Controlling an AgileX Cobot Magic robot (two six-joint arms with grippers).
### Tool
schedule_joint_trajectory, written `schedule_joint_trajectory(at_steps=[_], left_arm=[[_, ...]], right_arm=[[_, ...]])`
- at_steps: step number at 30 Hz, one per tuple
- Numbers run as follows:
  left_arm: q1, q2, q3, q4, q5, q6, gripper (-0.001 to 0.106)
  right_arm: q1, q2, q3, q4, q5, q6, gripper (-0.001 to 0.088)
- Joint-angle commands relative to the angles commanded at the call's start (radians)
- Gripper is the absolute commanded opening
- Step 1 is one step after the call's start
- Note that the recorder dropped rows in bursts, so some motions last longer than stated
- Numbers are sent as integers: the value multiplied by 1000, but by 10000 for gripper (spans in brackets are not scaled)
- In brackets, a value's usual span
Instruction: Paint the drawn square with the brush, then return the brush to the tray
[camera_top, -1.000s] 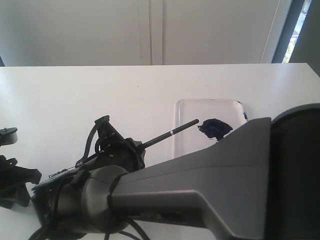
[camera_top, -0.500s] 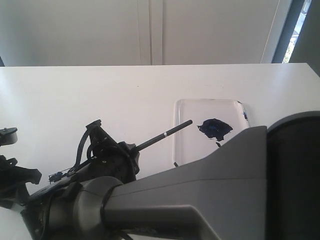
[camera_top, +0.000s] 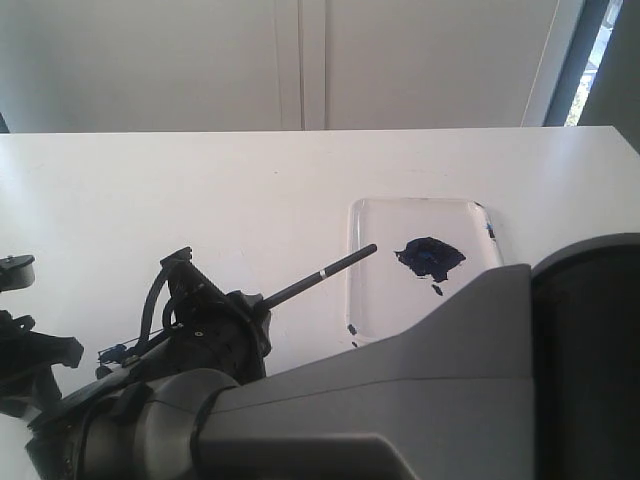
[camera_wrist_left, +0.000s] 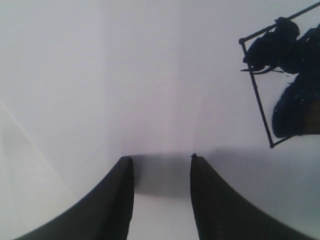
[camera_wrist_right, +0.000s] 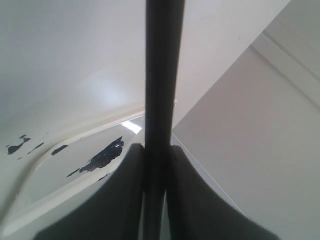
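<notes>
brush (camera_top: 320, 274): pinched in right end effector (camera_wrist_right: 156, 150), long black handle slanting up and out of it, silver band showing partway along
brush free end: pointing toward tray (camera_top: 380, 225), tip over the tray's near edge in exterior view
brush bristles: hidden behind the end effector, cannot tell whether touching anything
right end effector state: narrow, both fingers (camera_wrist_right: 125, 190) pressed against the handle, gripping brush and nothing else
right end effector place: low over the white surface (camera_top: 200, 190), beside the tray, reached across toward the left of exterior view
tray: clear, flat on surface, well apart from left end effector
paint blob (camera_top: 430, 257): dark blue-black, inside tray, small flecks near it
drawn square (camera_wrist_left: 287, 75): thin black outline, skewed, interior partly smeared dark blue-black, seen in left wrist view and partly in exterior view
square vs left end effector (camera_wrist_left: 160, 159): ahead of the fingertips and off to one side, apart, not touching
left end effector state: wide, gap between fingers, holding nothing, above plain white
left end effector place: far left edge of exterior view, partly cut off
</notes>
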Motion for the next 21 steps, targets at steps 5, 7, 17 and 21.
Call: schedule_joint_trajectory(at_steps=[5, 7, 17, 21], left_arm=[[0, 0, 0, 0, 0, 0, 429], [0, 0, 0, 0, 0, 0, 429], [0, 0, 0, 6, -7, -7, 429], [0, 0, 0, 6, -28, -14, 429]], right_arm=[[0, 0, 0, 12, 0, 3, 0], [0, 0, 0, 14, 0, 3, 0], [-2, 0, 0, 35, 0, 3, 0], [-2, -2, 0, 35, 0, 3, 0]])
